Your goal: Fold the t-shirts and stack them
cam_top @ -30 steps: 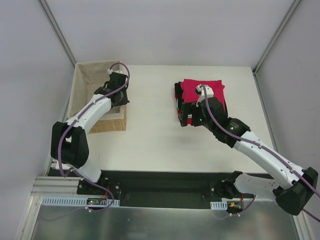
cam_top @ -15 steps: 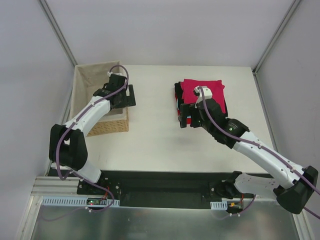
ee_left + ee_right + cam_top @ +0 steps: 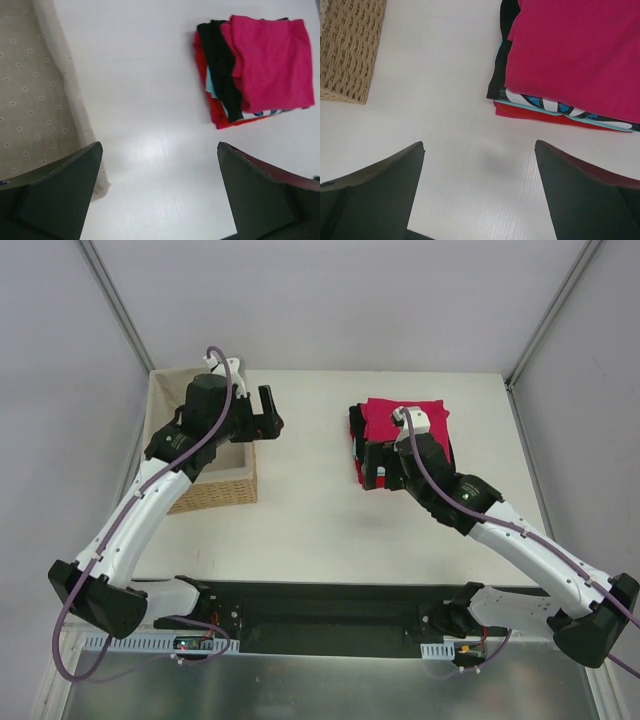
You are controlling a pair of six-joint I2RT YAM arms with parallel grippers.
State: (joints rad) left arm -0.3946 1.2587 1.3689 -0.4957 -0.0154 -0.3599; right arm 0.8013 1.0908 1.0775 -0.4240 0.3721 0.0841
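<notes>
Landmark: the wicker basket (image 3: 215, 490), with a beige lining (image 3: 30, 90), stands on the left part of the white desk (image 3: 300, 520).
T-shirts: the stack of t-shirts (image 3: 405, 430) lies flat on the desk, well apart from the basket and to its right, with bare desk between them.
Top of stack: a folded crimson-pink tee (image 3: 270, 60) covers most of the pile and sits shifted a little away from the basket.
Second layer: a black tee (image 3: 218, 60) shows its edge on the side that faces the basket.
Third layer: a blue-white patterned tee (image 3: 545, 104); only a thin border of it is visible.
Bottom layer: a red tee (image 3: 520, 111) touches the desk.
Left arm: the left claw (image 3: 262, 420) hangs just beside the basket, past the wall that faces the stack. Its jaws stand wide apart and nothing is between them.
Right arm: the right claw (image 3: 378, 470) is well apart from the basket, at the near corner of the stack on the side that faces the basket. Its jaws are spread wide and carry nothing.
Right wrist view: bare desk lies between the two fingers, and the corner of the stack lies just ahead of them.
Contact: the right claw does not touch the cloth.
</notes>
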